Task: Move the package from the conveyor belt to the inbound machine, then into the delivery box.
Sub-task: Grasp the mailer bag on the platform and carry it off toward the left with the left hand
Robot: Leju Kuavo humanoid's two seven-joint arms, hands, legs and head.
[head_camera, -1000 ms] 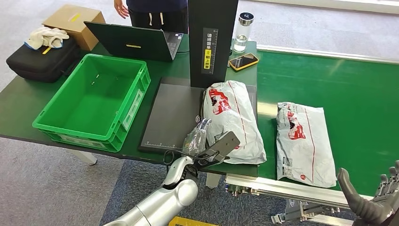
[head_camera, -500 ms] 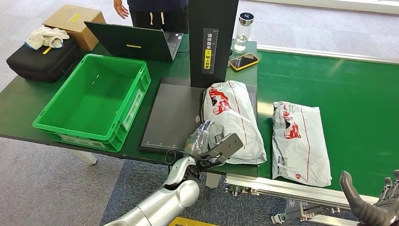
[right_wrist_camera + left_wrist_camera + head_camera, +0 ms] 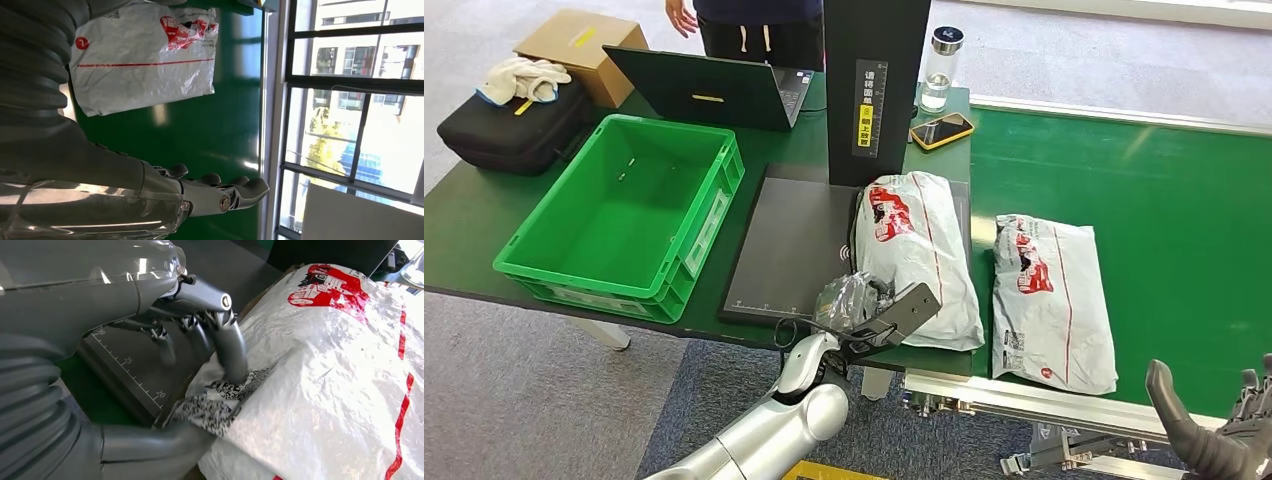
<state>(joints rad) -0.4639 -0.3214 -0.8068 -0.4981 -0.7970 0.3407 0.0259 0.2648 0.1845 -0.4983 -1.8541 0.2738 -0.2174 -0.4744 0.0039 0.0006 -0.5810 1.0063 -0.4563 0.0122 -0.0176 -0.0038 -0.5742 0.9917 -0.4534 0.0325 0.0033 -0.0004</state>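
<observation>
Fingers (image 3: 232, 352) of your left hand (image 3: 852, 303) are curled down onto the near corner of the white package (image 3: 921, 256), and the left wrist view shows the thumb tucked under the crumpled edge where the printed code label sits, so the hand grips that corner. This package lies on the dark inbound machine (image 3: 791, 243), along the plate's edge on the conveyor belt side, just in front of the black upright column (image 3: 874, 85), with its red print toward the column.

Your right hand (image 3: 1219, 430) hangs off the near edge of the conveyor belt (image 3: 1184, 200), fingers (image 3: 235, 192) apart and only slightly bent, holding and touching nothing. A second white package (image 3: 1049, 300) lies flat on the belt, just beside the inbound machine and near the first package, not touching it as far as you can see.

On the far side of the inbound machine from the belt stands the green delivery box (image 3: 624, 215), on the dark green surface (image 3: 464, 240). Behind the machine you have a laptop (image 3: 709, 90), a phone (image 3: 941, 130) and a clear bottle (image 3: 941, 65) next to the column. Beyond the delivery box sit a black case (image 3: 509, 130) with white gloves (image 3: 522, 78) on it, and a cardboard box (image 3: 584, 45). A person (image 3: 734, 20) stands behind the laptop.
</observation>
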